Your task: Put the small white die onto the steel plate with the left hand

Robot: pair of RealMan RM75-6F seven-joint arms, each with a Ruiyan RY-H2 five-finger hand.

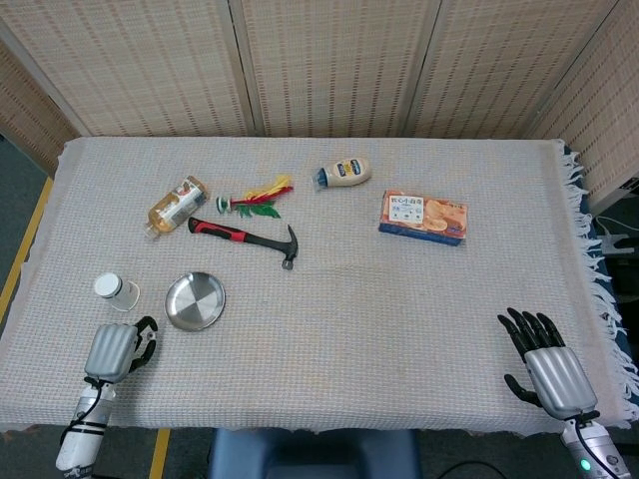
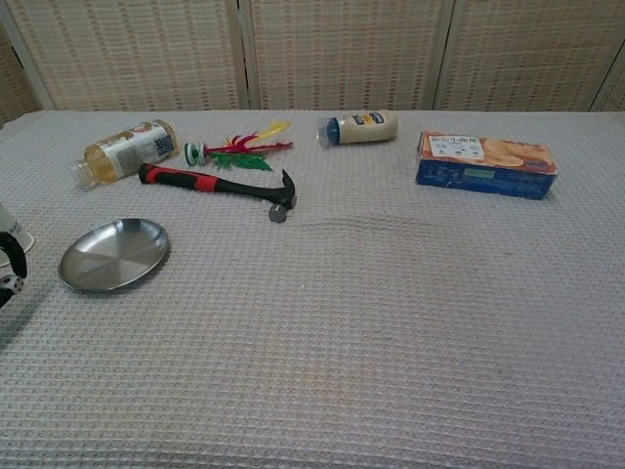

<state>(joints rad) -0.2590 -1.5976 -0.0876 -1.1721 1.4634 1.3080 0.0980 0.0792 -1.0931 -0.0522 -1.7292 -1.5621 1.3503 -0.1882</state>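
At the lower left of the head view, the left hand (image 1: 118,350) pinches the small white die (image 2: 10,284), just left of the steel plate (image 1: 195,300) and apart from it. The right hand (image 1: 544,366) hovers released, fingers spread, over the tabletop's (image 1: 349,329) lower right

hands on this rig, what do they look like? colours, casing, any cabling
Both match: the left hand and right hand have black fingers and a ribbed silver-grey shell over the back. Wrists are pale grey; a black cable runs along the left wrist, and a small green light shows near the right wrist.
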